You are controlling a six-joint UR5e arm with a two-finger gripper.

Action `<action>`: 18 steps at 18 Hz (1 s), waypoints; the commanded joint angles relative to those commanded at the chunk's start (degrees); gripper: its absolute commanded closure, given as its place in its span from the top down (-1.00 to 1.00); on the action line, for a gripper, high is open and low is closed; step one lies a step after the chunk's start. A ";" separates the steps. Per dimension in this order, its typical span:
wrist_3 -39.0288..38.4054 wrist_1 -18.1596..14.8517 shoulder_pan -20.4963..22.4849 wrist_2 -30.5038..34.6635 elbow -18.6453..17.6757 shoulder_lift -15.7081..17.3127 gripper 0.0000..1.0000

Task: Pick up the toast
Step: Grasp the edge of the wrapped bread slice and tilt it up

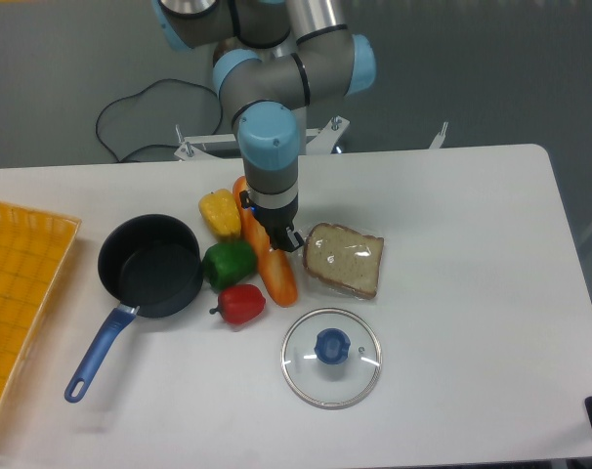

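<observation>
On the left, a dark pan point(150, 277) is being left alone. At centre, the gripper point(283, 238) is being held at the toast point(344, 259)'s left edge, beside the baguette point(269, 256); whether it is gripping cannot be told, nor whether the toast is being lifted yet.

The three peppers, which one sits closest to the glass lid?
The red pepper, lowest of the three and just left of the glass lid; the green pepper and yellow pepper lie farther back.
</observation>
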 joint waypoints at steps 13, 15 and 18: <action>-0.44 -10.03 1.76 -3.34 11.17 0.53 -1.00; -0.44 -11.61 2.46 -3.43 12.75 0.62 -1.00; -0.35 -13.20 3.34 -4.66 14.16 0.79 -1.00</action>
